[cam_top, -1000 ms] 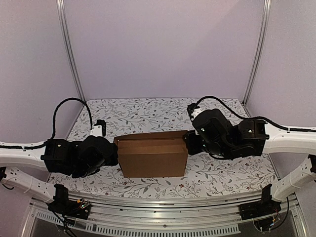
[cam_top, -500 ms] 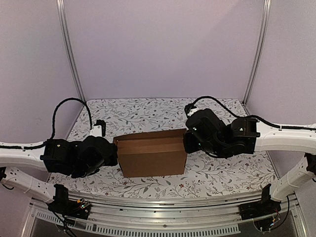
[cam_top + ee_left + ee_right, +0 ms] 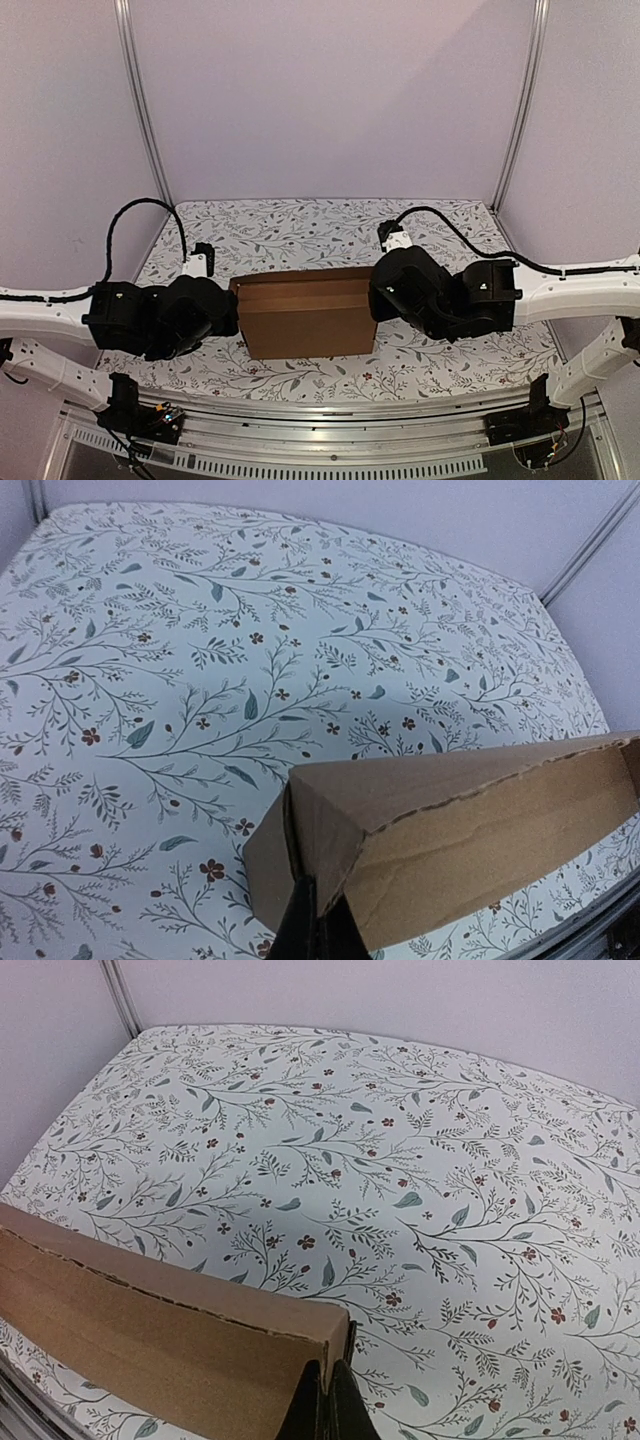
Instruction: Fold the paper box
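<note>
Seen from above, the left gripper reaches in from the left and pinches the left end of the paper box, its fingers pressed together on the cardboard wall. The box, plain brown and already raised into a rectangular shape, stands on the flowered table, toward the front edge and between the two grippers. On the right, the right gripper pinches the opposite end the same way, fingers tight at the corner. The cardboard looks light and fairly stiff, but it would probably buckle along its creases if squeezed hard. The end walls and folded edges therefore seem the safest holds (a broad flat panel would likely bow). The overhead view hides the fingertips under the grippers' own bulk. The wrist views show them, dark and narrow, clamped at each end. They also show a ragged, perforated-looking long edge that the overhead view does not reveal.
</note>
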Controlling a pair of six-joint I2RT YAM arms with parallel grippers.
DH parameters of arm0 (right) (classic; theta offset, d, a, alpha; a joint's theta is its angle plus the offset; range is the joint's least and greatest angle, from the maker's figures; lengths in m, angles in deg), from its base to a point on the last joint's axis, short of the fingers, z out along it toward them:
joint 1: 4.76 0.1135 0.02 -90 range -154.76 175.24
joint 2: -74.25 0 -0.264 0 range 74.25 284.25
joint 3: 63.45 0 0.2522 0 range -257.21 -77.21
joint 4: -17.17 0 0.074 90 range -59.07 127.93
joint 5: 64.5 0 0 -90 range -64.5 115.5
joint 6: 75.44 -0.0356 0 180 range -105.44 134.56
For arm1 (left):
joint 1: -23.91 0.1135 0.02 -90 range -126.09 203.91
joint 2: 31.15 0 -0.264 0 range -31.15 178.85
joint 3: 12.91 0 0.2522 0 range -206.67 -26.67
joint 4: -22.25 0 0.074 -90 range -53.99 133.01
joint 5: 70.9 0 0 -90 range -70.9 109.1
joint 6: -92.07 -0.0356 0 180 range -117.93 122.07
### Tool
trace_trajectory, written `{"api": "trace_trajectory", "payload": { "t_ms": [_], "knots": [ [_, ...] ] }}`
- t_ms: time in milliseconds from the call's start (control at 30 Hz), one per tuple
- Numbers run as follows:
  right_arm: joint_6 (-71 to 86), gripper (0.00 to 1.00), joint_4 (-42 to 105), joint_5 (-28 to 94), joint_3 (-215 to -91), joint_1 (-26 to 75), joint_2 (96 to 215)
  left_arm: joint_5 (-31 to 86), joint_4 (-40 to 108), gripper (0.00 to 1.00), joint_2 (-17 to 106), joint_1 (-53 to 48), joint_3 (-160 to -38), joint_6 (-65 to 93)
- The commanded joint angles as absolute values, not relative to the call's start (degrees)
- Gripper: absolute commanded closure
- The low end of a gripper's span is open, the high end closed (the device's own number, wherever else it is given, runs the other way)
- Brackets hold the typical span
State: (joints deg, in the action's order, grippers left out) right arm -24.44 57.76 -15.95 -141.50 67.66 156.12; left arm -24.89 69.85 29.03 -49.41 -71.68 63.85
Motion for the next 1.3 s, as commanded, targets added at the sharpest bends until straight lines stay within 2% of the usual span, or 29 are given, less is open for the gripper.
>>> {"api": "trace_trajectory", "payload": {
  "t_ms": [0, 367, 567, 633, 700, 800, 900, 1000, 1133, 1167, 1267],
  "knots": [
    [-29.20, 1.00, 57.06, -17.02, -137.08, 70.88, 156.90, -20.46, 75.08, 1.00, 30.91, -50.66, -69.78, 64.42],
    [-34.92, 1.00, 53.78, -18.10, -131.00, 74.12, 158.36, -19.58, 74.61, 1.00, 31.15, -50.63, -69.12, 65.09],
    [-31.72, 1.00, 54.49, -20.53, -132.06, 74.09, 155.73, -19.95, 74.60, 1.00, 31.26, -50.64, -69.12, 64.91],
    [-29.84, 0.83, 56.08, -21.84, -133.55, 74.07, 153.91, -20.08, 74.72, 1.00, 31.25, -50.64, -69.12, 64.78],
    [-27.21, 0.59, 57.99, -23.12, -135.78, 74.02, 152.55, -20.18, 74.63, 1.00, 31.32, -50.70, -69.12, 64.74],
    [-21.98, 0.48, 60.39, -23.49, -140.58, 74.07, 150.93, -20.27, 74.62, 1.00, 31.51, -50.70, -69.27, 64.57],
    [-17.02, 0.46, 60.62, -22.35, -147.05, 74.05, 150.61, -20.22, 74.69, 1.00, 31.52, -50.71, -69.67, 64.24],
    [-12.98, 0.47, 59.28, -20.79, -153.26, 74.00, 152.47, -20.28, 74.72, 1.00, 31.53, -50.71, -69.81, 64.21],
    [-8.17, 0.56, 57.66, -19.57, -161.97, 73.79, 158.51, -20.40, 74.61, 1.00, 31.62, -50.71, -69.93, 64.14],
    [-7.62, 0.61, 56.65, -18.75, -163.45, 73.63, 160.81, -20.49, 74.62, 1.00, 31.61, -50.77, -69.89, 64.20],
    [-6.80, 0.93, 55.77, -17.92, -167.88, 72.57, 166.27, -20.62, 74.41, 1.00, 31.61, -50.85, -69.91, 64.30]
  ]
}}
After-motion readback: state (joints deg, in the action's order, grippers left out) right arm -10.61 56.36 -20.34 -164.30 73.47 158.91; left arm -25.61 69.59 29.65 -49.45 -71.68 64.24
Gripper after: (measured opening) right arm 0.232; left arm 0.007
